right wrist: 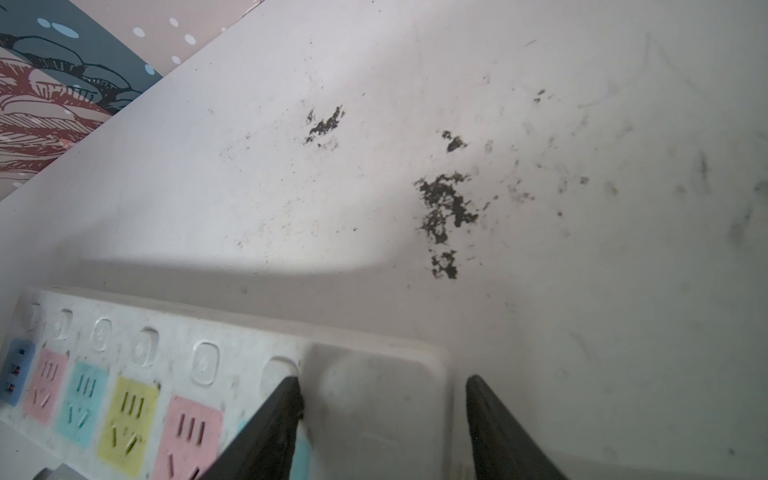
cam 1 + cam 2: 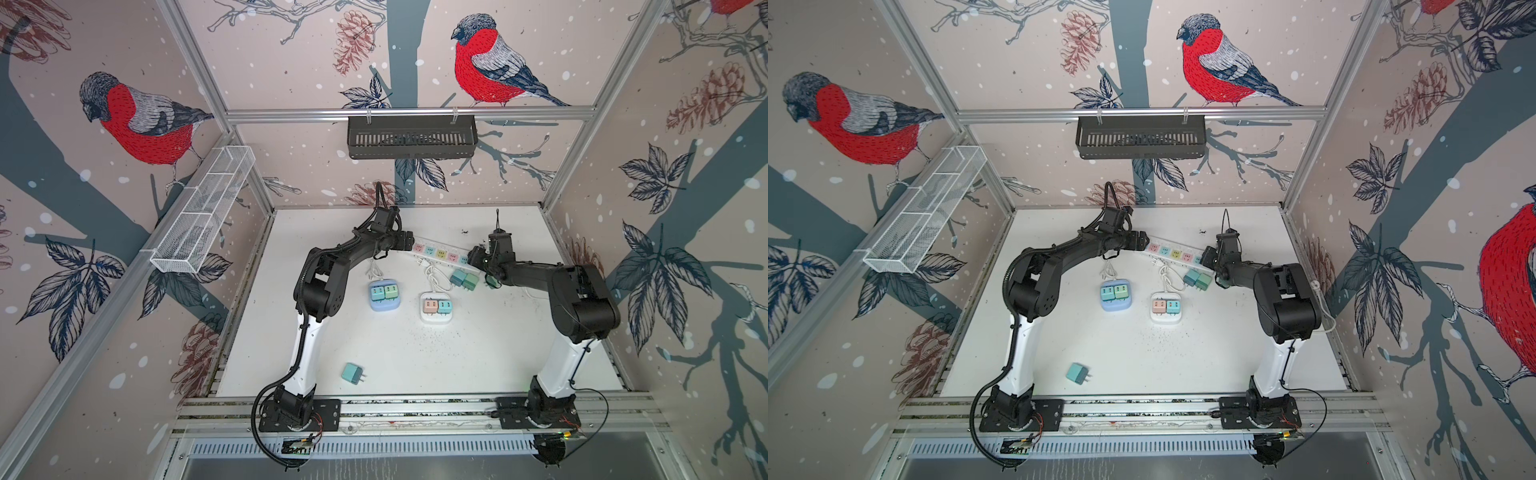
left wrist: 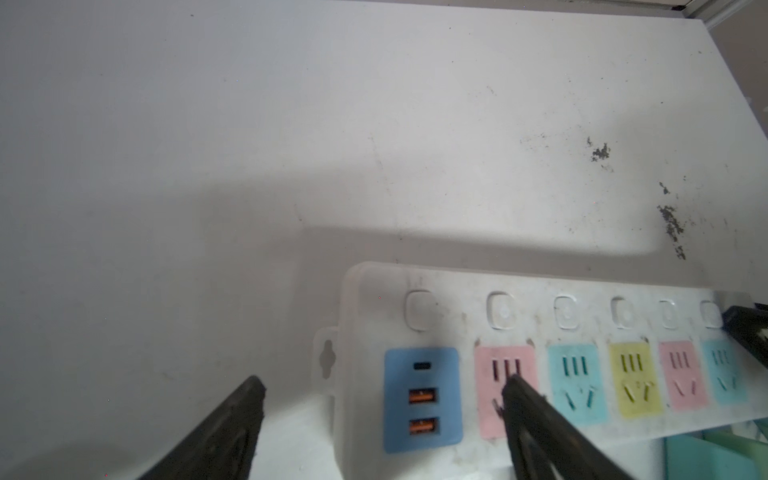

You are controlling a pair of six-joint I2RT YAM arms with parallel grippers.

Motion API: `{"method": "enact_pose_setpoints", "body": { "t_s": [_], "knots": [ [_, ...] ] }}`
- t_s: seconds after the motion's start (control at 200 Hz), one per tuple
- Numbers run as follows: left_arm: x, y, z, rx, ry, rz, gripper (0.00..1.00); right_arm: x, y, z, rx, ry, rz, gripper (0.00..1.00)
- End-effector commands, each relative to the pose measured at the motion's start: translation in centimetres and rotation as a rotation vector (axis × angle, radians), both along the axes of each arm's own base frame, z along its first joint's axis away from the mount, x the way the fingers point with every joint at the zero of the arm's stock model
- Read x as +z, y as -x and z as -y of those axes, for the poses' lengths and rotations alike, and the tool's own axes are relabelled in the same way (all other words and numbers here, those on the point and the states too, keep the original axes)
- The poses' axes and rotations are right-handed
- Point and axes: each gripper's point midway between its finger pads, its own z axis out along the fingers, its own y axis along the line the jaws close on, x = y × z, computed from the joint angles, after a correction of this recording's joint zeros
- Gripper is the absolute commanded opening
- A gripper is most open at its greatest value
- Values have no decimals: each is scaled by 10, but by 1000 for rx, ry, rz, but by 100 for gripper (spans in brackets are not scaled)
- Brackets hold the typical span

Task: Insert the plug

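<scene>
Black basket (image 2: 410, 139) and white mesh basket (image 2: 203, 212) hang

We see a long white plastic power strip (image 2: 440, 254) lying flat between our left gripper (image 2: 411, 241) and right gripper (image 2: 473, 254)

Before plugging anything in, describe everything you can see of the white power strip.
The white power strip lies flat toward the back of the table. Its scuffed plastic body carries a blue USB panel, then pink, teal, yellow, pink and teal sockets, none visibly occupied, each beside a button. The open left gripper straddles its USB end, the open right gripper its other end.
</scene>
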Motion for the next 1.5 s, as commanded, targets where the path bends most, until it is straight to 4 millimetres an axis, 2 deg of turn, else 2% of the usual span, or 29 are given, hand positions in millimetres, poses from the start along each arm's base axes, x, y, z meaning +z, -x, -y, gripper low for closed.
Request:
{"method": "enact_pose_setpoints", "body": {
  "t_s": [0.0, 0.23, 0.36, 0.49, 0.675, 0.786, 0.821, 0.856, 0.991, 1.096, 1.281, 1.496],
  "knots": [
    [3, 1, 8, -34, 41, 12, 89, -5, 1, -11, 55, 14, -16, 63],
    [6, 12, 2, -22, 67, 41, 89, -5, -6, -35, 113, 46, -5, 62],
    [22, 23, 7, -37, 147, 86, 89, -4, -7, -48, 141, 51, 6, 62],
    [29, 39, 3, -15, 211, 126, 89, -1, -6, -58, 158, 80, 21, 62],
    [38, 64, -8, 30, 258, 189, 89, -7, 4, -67, 172, 108, 19, 62],
    [31, 81, -15, 62, 255, 202, 90, -10, 12, -66, 168, 108, 15, 62],
    [36, 81, -15, 66, 260, 218, 90, -11, 15, -66, 164, 108, 15, 63],
    [30, 88, -18, 70, 250, 210, 90, -11, 18, -65, 159, 109, 16, 63],
    [33, 92, -26, 92, 238, 233, 90, -7, 26, -68, 156, 98, 31, 63],
    [44, 97, -32, 102, 252, 280, 90, -5, 32, -75, 158, 113, 38, 63],
    [52, 97, -44, 139, 217, 337, 91, 15, 27, -66, 86, 158, 61, 66],
    [61, 101, -52, 145, 189, 383, 92, 73, 41, -46, -13, 190, 136, 73]
  ]
}}
